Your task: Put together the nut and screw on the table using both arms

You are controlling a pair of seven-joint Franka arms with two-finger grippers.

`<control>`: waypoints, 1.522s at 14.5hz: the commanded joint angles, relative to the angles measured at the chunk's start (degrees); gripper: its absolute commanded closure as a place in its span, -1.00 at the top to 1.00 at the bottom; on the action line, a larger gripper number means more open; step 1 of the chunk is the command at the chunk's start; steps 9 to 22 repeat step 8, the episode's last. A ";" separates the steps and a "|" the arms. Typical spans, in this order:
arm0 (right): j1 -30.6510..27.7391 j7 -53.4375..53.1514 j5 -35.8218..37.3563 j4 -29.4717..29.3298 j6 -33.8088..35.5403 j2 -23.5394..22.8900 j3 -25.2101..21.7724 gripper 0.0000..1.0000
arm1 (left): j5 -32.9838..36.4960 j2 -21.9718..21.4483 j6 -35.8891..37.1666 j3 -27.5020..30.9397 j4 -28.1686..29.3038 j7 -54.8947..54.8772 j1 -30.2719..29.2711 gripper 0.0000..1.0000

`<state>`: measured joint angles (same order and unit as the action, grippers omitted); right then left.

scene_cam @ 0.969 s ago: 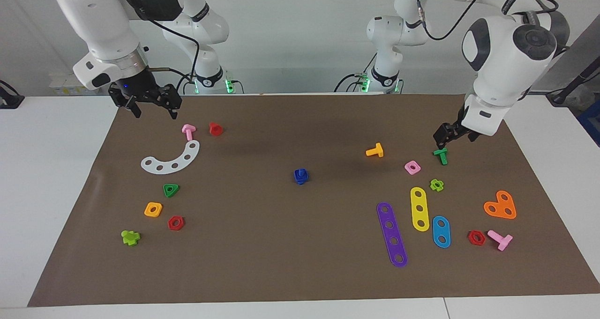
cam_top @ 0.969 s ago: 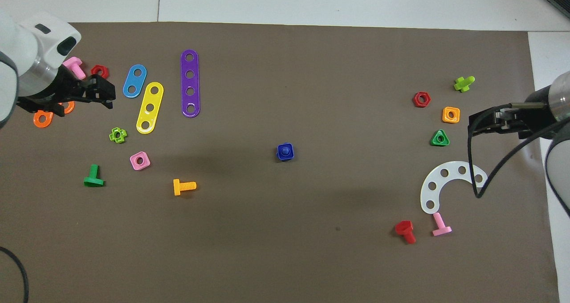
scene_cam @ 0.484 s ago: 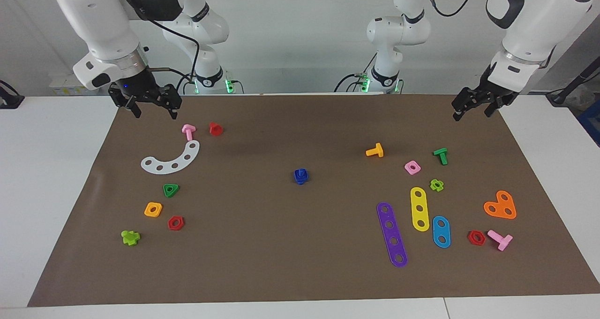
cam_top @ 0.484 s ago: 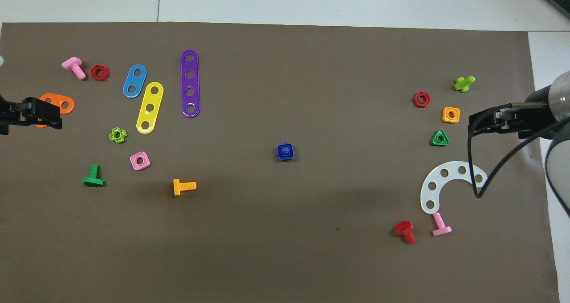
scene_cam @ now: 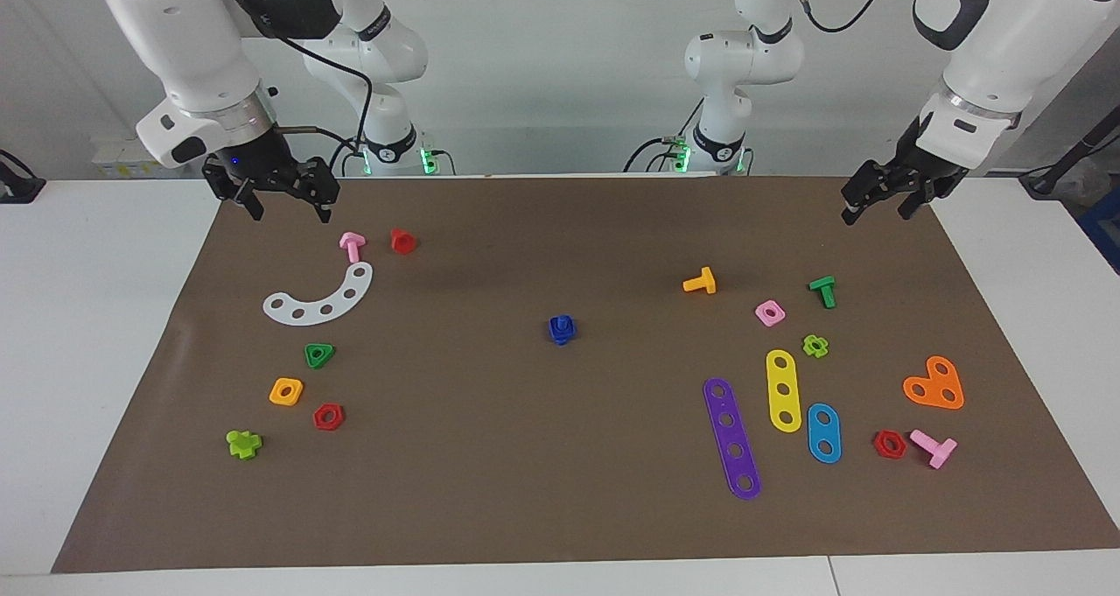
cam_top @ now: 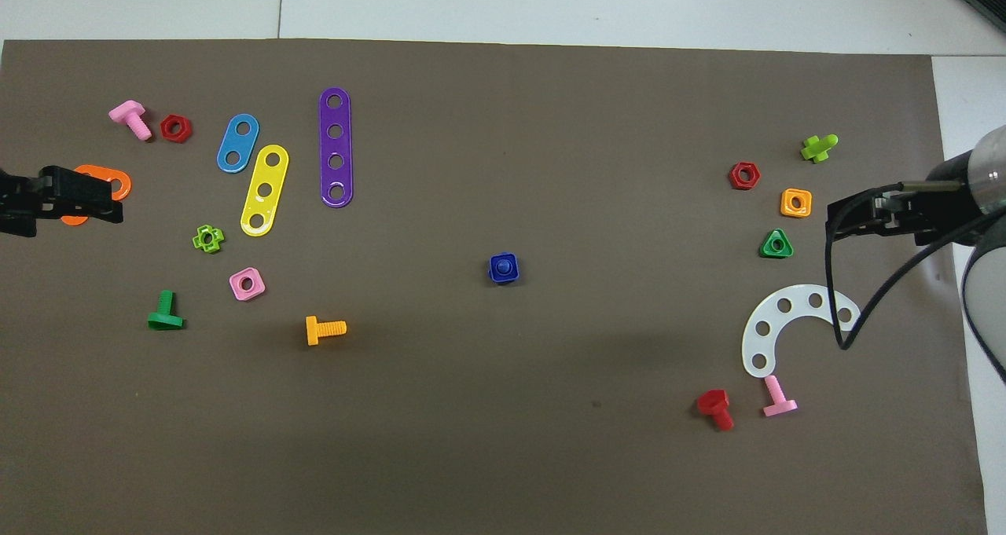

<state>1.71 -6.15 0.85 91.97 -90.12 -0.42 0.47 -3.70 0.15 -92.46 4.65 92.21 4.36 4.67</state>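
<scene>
The right gripper, a small black two-finger claw on a glossy white jointed arm, hangs over the mat's corner at the right arm's end of the table, its fingers spread apart and holding nothing. Near it on the matte brown mat lie a pink T-shaped bolt, a stubby red bolt and a flat white curved strip pierced with round holes; farther from the robots sit a green triangular nut, an orange-yellow square nut, a red hexagonal nut and a lime-green cross-shaped piece. At the middle of the mat the dark-blue square nut, smooth plastic with rounded corners, sits with the dark-blue screw standing in its centre hole, well apart from both grippers. Toward the left arm's end lie an orange bolt, a pink square nut, a green bolt, and flat glossy strips with holes: a long purple one, a yellow one and a short blue one, then an orange heart-like plate. The left gripper hangs over the mat's corner at that end, fingers apart and empty.
</scene>
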 commanded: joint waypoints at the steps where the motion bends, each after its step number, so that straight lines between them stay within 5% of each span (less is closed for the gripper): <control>1: -0.66 1.40 -0.15 0.41 -0.32 0.25 0.50 1.00 | 3.68 -1.38 0.09 -0.69 1.22 -2.58 0.16 1.00; 22: -0.66 1.40 -0.15 0.41 -0.32 0.25 0.50 1.00 | 3.96 -1.29 -3.60 -0.08 1.39 -4.62 -0.71 1.00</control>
